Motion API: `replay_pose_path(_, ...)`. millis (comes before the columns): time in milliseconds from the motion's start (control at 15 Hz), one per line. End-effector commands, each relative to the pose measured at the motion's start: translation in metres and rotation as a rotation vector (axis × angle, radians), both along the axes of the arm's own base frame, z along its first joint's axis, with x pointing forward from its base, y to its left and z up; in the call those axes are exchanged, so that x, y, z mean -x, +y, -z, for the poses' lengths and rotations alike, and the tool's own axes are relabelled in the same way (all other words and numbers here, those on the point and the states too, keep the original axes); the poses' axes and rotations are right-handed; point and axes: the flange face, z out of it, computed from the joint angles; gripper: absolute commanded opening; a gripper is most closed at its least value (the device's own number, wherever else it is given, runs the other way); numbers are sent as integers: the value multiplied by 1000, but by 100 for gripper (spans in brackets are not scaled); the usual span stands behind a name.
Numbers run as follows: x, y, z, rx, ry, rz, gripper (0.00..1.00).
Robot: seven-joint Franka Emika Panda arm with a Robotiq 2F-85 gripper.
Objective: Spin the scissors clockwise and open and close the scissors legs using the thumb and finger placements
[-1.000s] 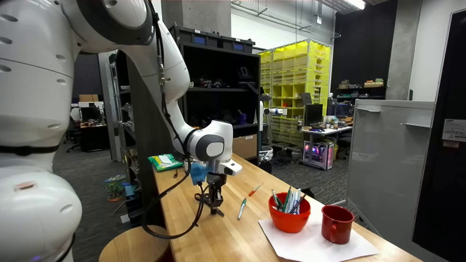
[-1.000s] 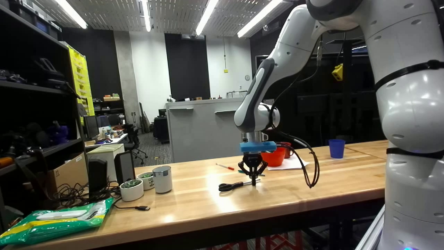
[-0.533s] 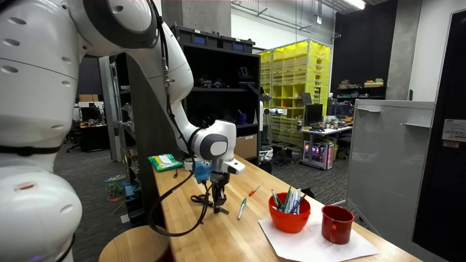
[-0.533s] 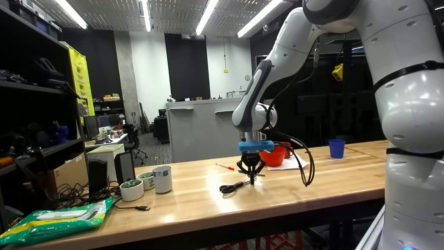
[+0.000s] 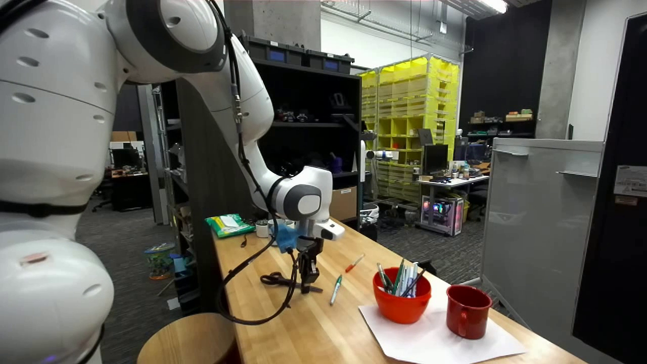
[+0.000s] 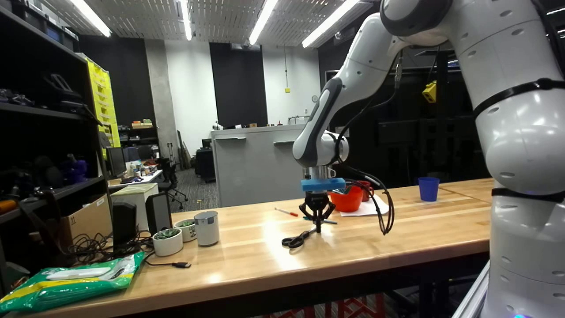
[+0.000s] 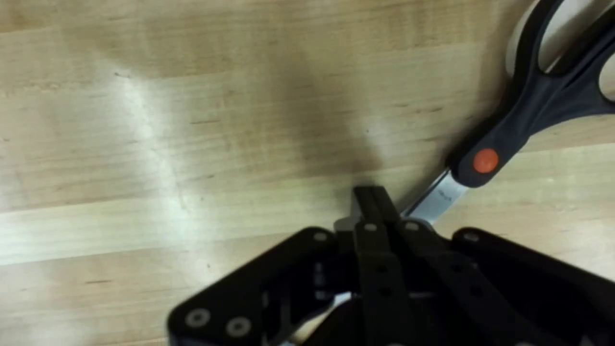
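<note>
Black-looped metal scissors [image 7: 519, 120], probably light, stiff; best gripped by oval loops [image 6: 295, 241] left of black hand [image 6: 318, 230], narrow, empty.

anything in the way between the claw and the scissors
Nothing visible. The shut claw is right by the blades of the scissors; I cannot tell if they touch. A green pen lies beyond the blade tips, apart from them.

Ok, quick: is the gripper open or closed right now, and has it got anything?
Gripper: closed, holding nothing; down at the blade end of the scissors, though whether it touches them can't be told.
</note>
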Motion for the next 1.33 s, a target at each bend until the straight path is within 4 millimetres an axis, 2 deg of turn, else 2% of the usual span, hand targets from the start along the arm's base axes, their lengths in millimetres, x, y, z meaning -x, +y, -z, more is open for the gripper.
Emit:
replay_pose_path(0,-12,-4,8,-4,15,-18,0)
replay_pose_path(1267,-49,-1,4,16,28,-60,0)
